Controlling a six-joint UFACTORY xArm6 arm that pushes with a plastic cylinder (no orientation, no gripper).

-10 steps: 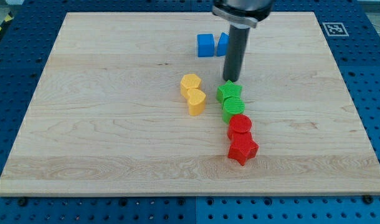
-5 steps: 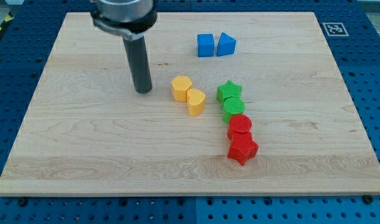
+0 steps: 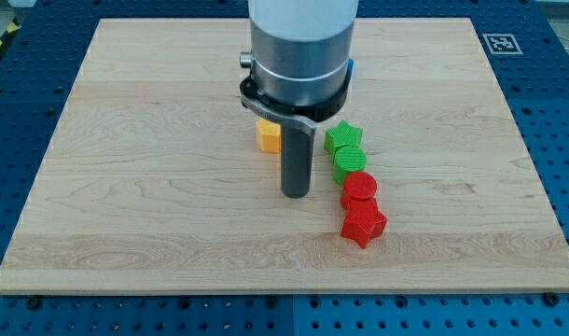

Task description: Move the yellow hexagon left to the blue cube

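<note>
The yellow hexagon (image 3: 266,136) lies near the board's middle, partly hidden behind the arm's body. My tip (image 3: 295,194) rests on the board below and to the right of the hexagon, left of the red cylinder (image 3: 361,188). The blue cube is hidden behind the arm; only a sliver of a blue block (image 3: 351,67) shows at the arm's right edge. The yellow heart does not show; the rod covers the spot where it lay.
A green star (image 3: 343,136), a green cylinder (image 3: 348,162), the red cylinder and a red star (image 3: 363,225) form a column right of my tip. The wooden board (image 3: 126,205) lies on a blue perforated table. A black-and-white marker (image 3: 502,43) sits at the top right corner.
The rod swung from left of the yellow blocks to below and right of the hexagon. The arm's body now covers the blue blocks and the yellow heart.
</note>
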